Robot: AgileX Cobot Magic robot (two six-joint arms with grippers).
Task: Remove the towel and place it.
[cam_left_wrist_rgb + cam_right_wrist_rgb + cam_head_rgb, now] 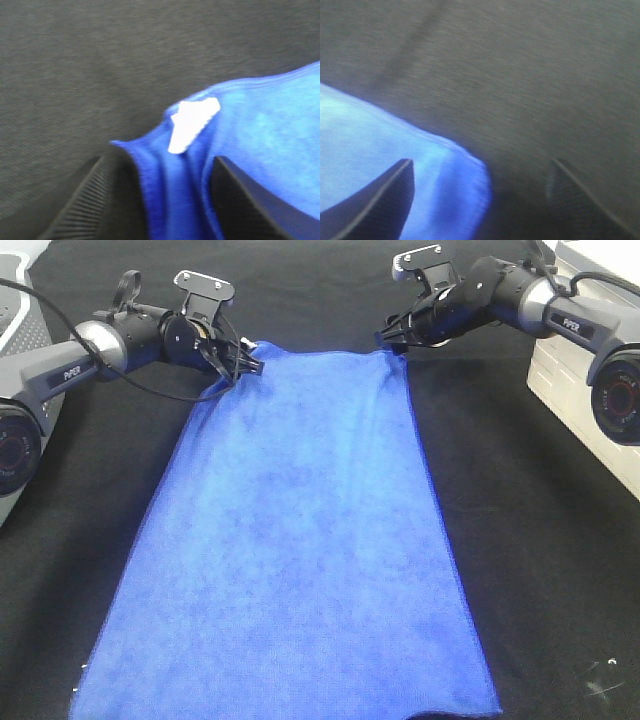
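Observation:
The royal-blue towel lies spread flat on the black cloth table, long side running from near to far. My left gripper is at its far left corner. In the left wrist view the corner of the towel is bunched in folds between the fingers of my left gripper, with the white tag just beyond them. My right gripper is at the far right corner. In the right wrist view my right gripper is part open, with the towel corner lying between its fingers on the cloth.
A white box stands at the right edge behind the right arm. The arm bases sit at the left edge and right edge. A black cable hangs below the left arm.

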